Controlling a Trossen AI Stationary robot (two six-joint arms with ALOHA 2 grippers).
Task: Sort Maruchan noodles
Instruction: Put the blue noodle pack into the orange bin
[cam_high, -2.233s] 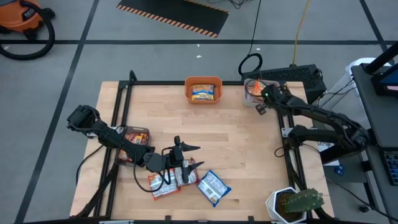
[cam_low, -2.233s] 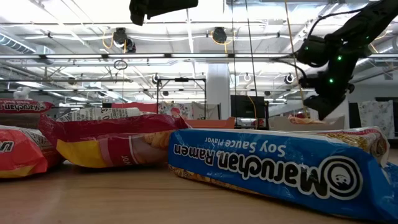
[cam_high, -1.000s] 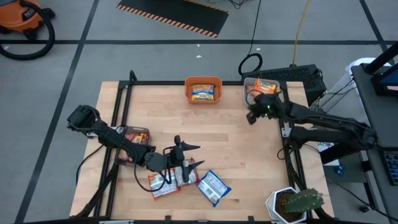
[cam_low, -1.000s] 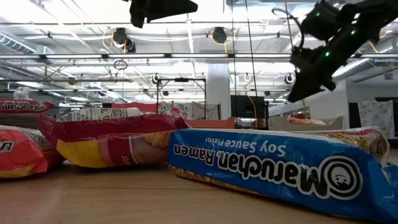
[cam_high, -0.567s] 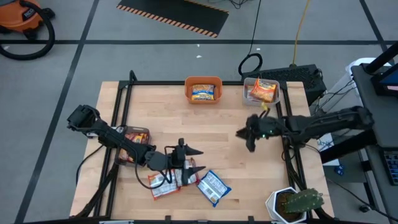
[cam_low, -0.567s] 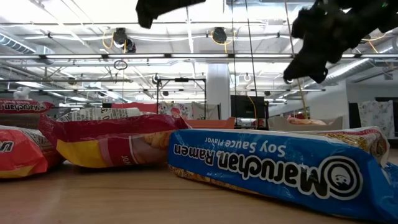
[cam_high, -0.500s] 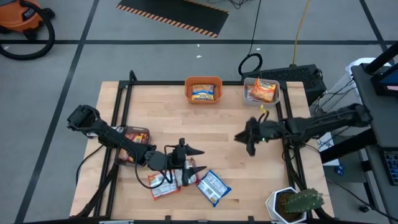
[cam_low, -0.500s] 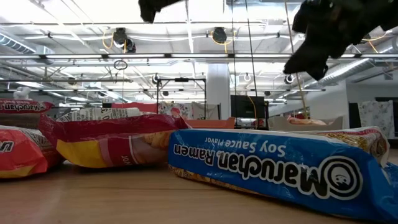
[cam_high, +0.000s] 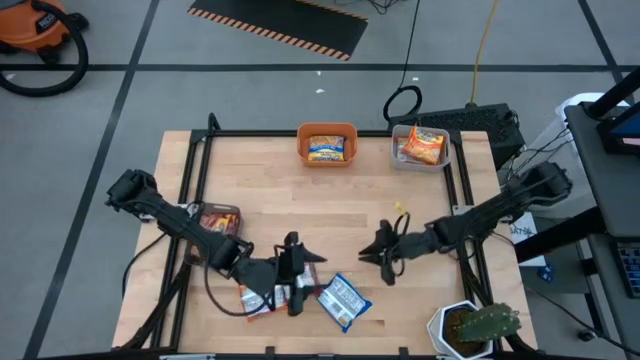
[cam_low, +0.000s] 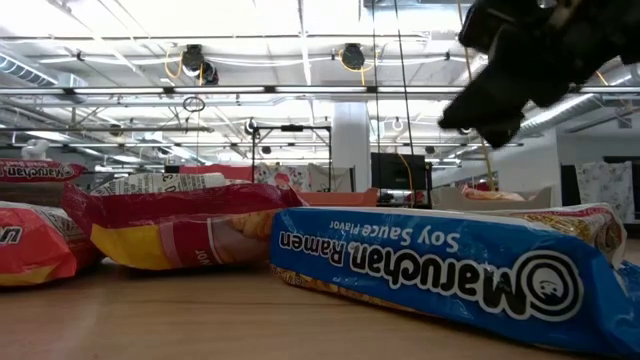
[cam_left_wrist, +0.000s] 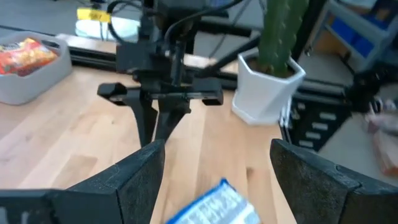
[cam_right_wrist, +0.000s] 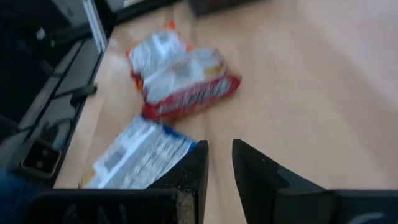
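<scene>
The left gripper (cam_high: 294, 288) hangs well above the bench (cam_high: 350, 200) near its front edge, left of the middle. Its jaws stand wide apart and clasp nothing; the blue-white packet (cam_left_wrist: 211, 204) shows between its fingers (cam_left_wrist: 140, 177) without touching them.

The right gripper (cam_high: 378, 262) reaches in toward the bench's front from the right side. Its jaws are nearly together, with only a narrow slit between the fingers (cam_right_wrist: 261, 174), and nothing is caught in it. It points at the loose packets, clear of them.

Those loose packets lie close to the front edge: the blue-white packet, and just beside it a red-and-silver packet (cam_right_wrist: 186, 84) partly under the left gripper. An orange bin (cam_high: 327, 145) at the middle of the far edge holds a yellow-blue packet (cam_high: 326, 149). A grey bin (cam_high: 421, 148) at the far right corner holds an orange packet (cam_high: 422, 148). At the left edge a clear bin (cam_high: 216, 218) holds dark red-brown packets (cam_high: 214, 215).
</scene>
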